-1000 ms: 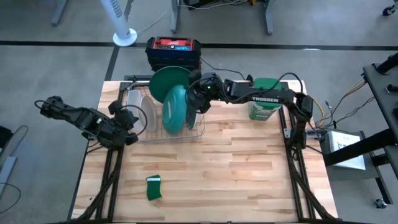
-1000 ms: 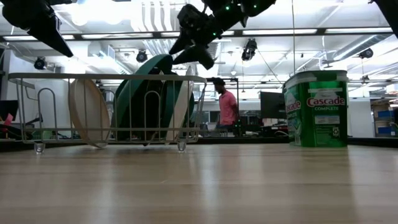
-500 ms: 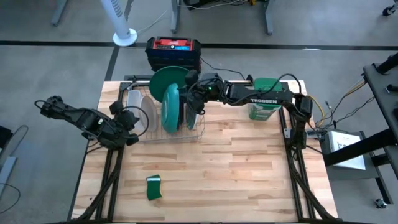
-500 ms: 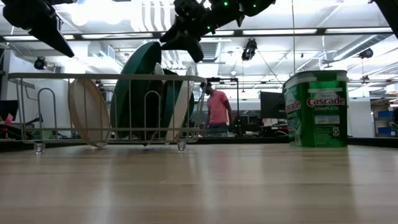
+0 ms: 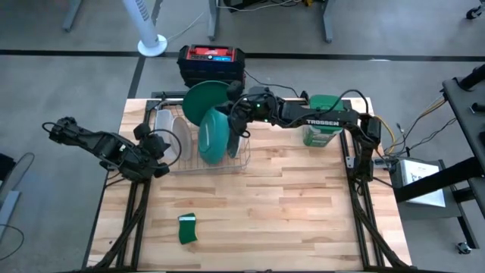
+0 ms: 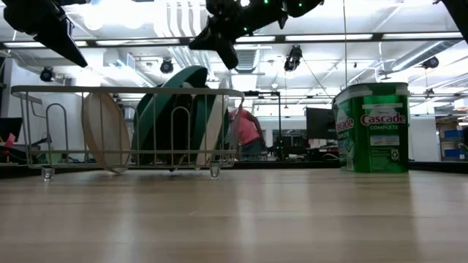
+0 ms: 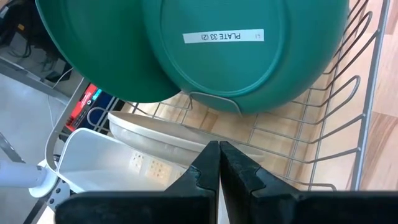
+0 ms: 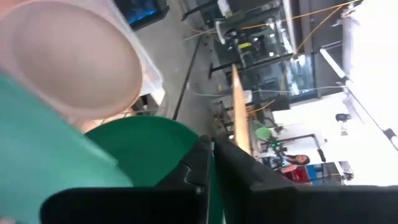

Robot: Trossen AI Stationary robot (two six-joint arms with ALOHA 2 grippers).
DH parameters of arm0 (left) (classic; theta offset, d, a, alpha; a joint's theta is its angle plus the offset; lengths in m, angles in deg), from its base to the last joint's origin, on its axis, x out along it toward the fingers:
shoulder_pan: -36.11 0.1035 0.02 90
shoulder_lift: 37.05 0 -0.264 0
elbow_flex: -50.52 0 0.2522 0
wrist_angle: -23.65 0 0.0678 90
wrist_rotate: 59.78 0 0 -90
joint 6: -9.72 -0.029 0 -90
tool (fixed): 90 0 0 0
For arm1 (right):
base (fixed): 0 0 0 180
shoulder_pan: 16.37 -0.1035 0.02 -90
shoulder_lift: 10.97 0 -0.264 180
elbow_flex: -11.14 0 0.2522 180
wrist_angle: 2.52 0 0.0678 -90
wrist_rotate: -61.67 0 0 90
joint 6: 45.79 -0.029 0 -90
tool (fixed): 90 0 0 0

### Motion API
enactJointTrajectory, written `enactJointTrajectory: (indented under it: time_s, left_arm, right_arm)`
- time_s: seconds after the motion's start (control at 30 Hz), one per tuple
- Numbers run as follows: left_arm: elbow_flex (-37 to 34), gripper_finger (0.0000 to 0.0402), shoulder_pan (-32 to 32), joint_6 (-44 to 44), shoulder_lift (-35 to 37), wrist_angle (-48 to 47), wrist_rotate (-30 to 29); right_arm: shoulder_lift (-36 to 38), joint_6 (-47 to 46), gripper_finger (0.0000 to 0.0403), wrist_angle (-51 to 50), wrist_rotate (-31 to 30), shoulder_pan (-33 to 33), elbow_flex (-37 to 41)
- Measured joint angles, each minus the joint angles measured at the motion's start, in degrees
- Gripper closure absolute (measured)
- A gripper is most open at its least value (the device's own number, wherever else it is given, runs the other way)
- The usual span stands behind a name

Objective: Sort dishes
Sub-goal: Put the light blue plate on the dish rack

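right gripper [image 5: 236, 114]: fingers pressed together, holding nothing, over the rack's [image 5: 170, 163] right end above the plates.
left gripper [image 5: 155, 148]: fingers together, empty, at the rack's left edge.
teal plate [image 5: 214, 135]: upright in rack, leaning on dark green plate [image 5: 203, 98]; sticker reads "PLATE 33 (2)".
whitish plate [image 5: 184, 136]: upright, left of them.
canister [image 5: 323, 121]: "Cascade Complete", far right edge.
free room: front half bare except sponge [image 5: 187, 228].

The right arm stretches across the back of the table, its right gripper [image 5: 236, 114] held high — fingers [image 8: 200, 163] pressed together with nothing between them. The left arm sits folded at the table's left side; the left gripper [image 5: 157, 149] is likewise closed, its fingers [image 7: 208, 163] meeting.
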Motion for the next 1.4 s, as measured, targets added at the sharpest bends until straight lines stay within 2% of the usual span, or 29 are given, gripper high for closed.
enactJointTrajectory:
  time_s: [0.17,0.33,0.6,0.8,0.93,1.13,1.4]
  left_arm:
    - [0.0,0.0401,0.0,0.0,0.0,0.0,0.09]
    - [0.0,0.0401,-0.01,-0.5,0.0,-0.02,0.09]
    - [0.0,0.0401,-0.01,-1.27,0.0,-0.02,0.1]
    - [0.0,0.0401,0.0,-1.27,0.0,0.16,0.07]
    - [0.0,0.0401,-0.02,-1.27,-0.04,0.61,0.04]
    - [0.0,0.0401,0.0,-1.27,-0.51,1.03,0.0]
    - [0.0,0.0401,-0.02,-1.27,-1.97,1.18,0.02]
  right_arm:
    - [0.04,5.58,0.0384,-9.02,-5.42,0.04,0.02]
    - [0.34,4.93,0.0325,-13.72,-10.47,0.08,0.04]
    - [1.59,6.04,0.0217,-18.94,-11.77,-0.26,0.07]
    - [1.36,6.0,0.0178,-19.92,-11.5,-0.85,0.07]
    - [0.38,6.01,0.0178,-18.27,-10.24,-0.92,0.07]
    - [-1.51,6.84,0.0203,-14.97,-8.0,-0.93,-0.01]
    - [-1.56,7.18,0.0276,-12.54,-6.64,-1.31,0.17]
